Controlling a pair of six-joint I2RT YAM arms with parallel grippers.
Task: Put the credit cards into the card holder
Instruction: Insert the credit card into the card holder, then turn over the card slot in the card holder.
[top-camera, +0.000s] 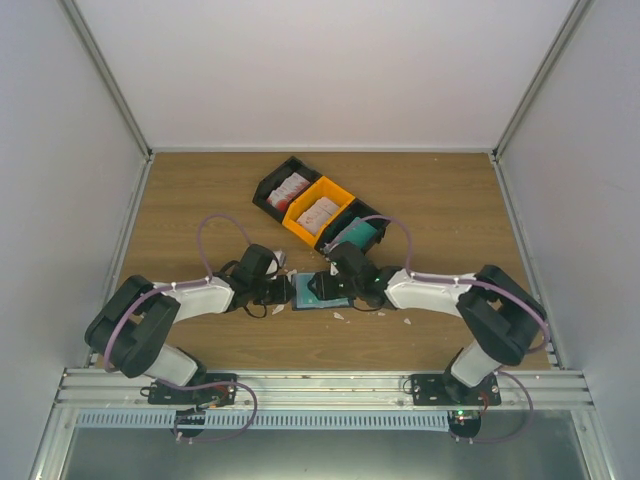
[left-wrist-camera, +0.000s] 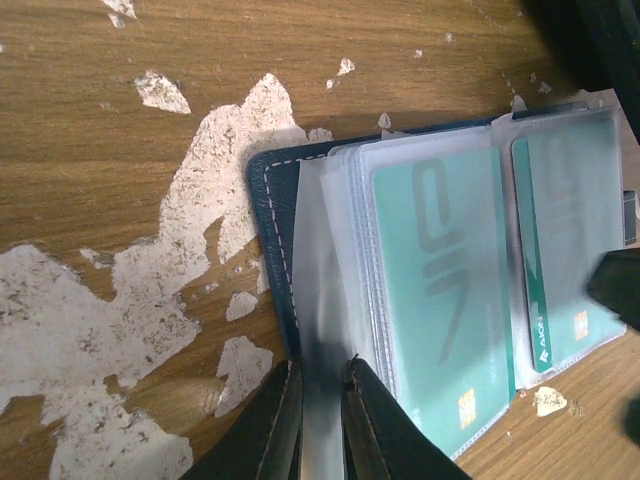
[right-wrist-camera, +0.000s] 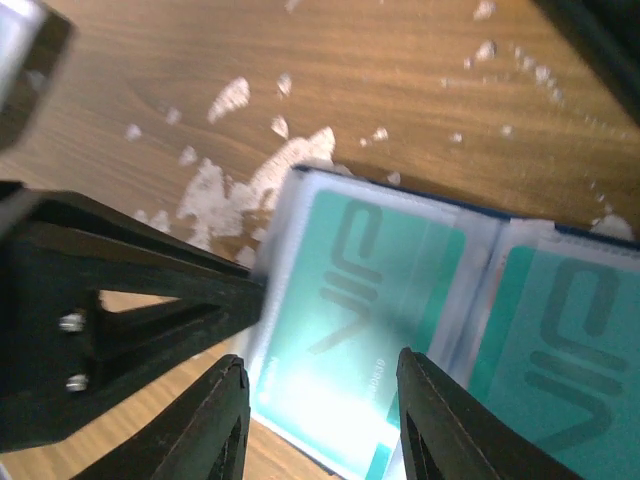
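The dark navy folding card holder (top-camera: 318, 293) lies open mid wooden counter (top-camera: 200, 200), its long axis nine to three o'clock. The left claw (left-wrist-camera: 320, 385) pinches its clear plastic sleeve (left-wrist-camera: 322, 300) at nine. The right claw (right-wrist-camera: 320, 385), spread above it, sits nearer the teal plastic credit cards (top-camera: 358, 235) at one o'clock.

Legible only in the left wrist view, lower right of frame: small white sideways lettering, seemingly "AEON", on the right one of the teal credit cards (left-wrist-camera: 570, 230) sleeved in the card holder (left-wrist-camera: 275, 230). Large darker stroke logo on each card, not readable as letters. Tiny print in the right wrist view too blurred
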